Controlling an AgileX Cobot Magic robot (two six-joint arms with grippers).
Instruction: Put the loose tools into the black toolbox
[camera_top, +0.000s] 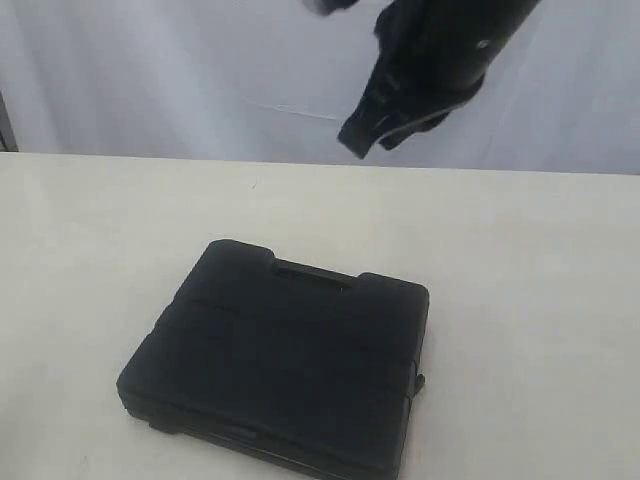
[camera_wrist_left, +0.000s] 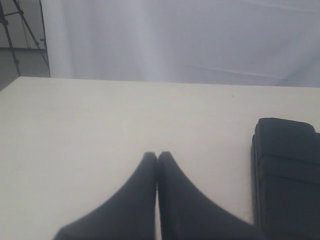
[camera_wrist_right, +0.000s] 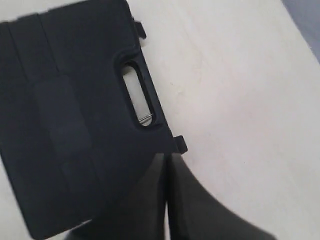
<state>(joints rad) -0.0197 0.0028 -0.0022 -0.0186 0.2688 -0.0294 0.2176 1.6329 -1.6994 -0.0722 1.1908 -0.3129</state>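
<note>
Toolbox (camera_top: 280, 360), black and with its lid down, was seen lying flat on the pale table (camera_top: 530, 290). No loose tools were to be found around the toolbox in any view, so they were judged to be inside it already, though that could not be confirmed with the lid down.

The right arm (camera_top: 430, 60) was held high above the far side of the toolbox. The right gripper (camera_wrist_right: 166, 158) was pressed together on nothing, poised above the toolbox edge that carries the handle slot (camera_wrist_right: 137, 92). The left gripper (camera_wrist_left: 157, 156) was likewise pressed together and empty, held well above the table off to the left of the toolbox.

Two small latch tabs (camera_wrist_right: 181, 144) were seen on either side of the handle slot.

The packing step was judged finished, or nearly so. The next move would call only for both arms to be drawn clear of the toolbox. Were any tool left out of view, the lid would first need to be unlatched and raised.
</note>
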